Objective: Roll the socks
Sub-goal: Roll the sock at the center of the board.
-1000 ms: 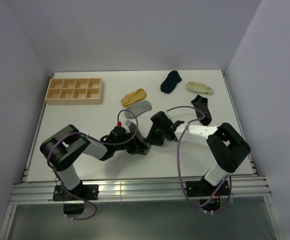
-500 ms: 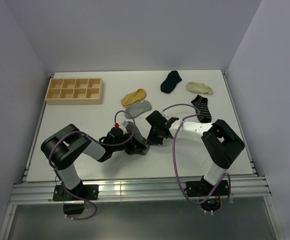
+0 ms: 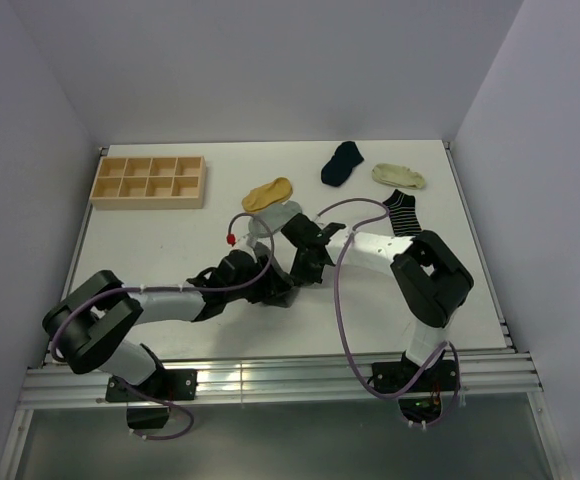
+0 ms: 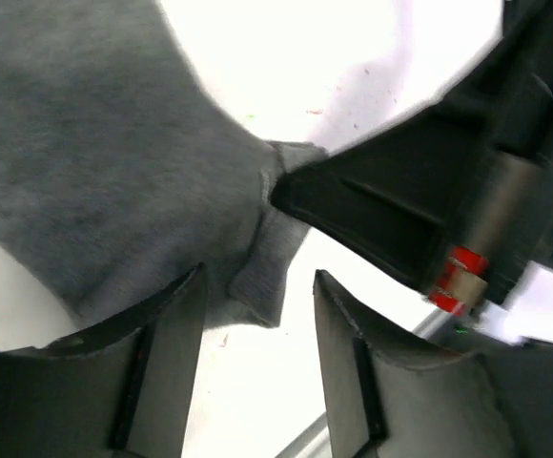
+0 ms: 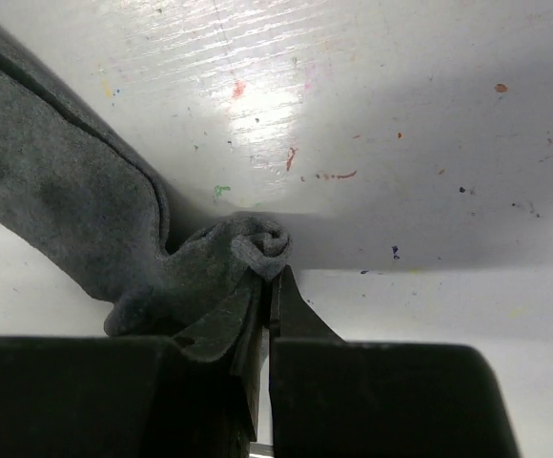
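Nearest us, mid worktop, both claws meet over the dark grey sock. Right claw is pressed together, pinching the sock's curled-up end. Left claw is spread, jaws either side of the sock's edge, gripping nothing afaict.

Imo to roll it well we keep that pinch tight, turn the curl over along the sock's length, and use the left claw to pin the flat part so it doesn't slide w/ the roll. Keep the curl square to the length or it'll prob go cone-shaped.

Axis: in the right wrist view the body lies flat and runs from the pinch off to the upper left. From above it's mostly hidden under the claws, so we can't call its heading there.

Further back: light grey sock just beside the mustard sock, then the striped sock, navy sock and cream sock, w/ a tray far left.
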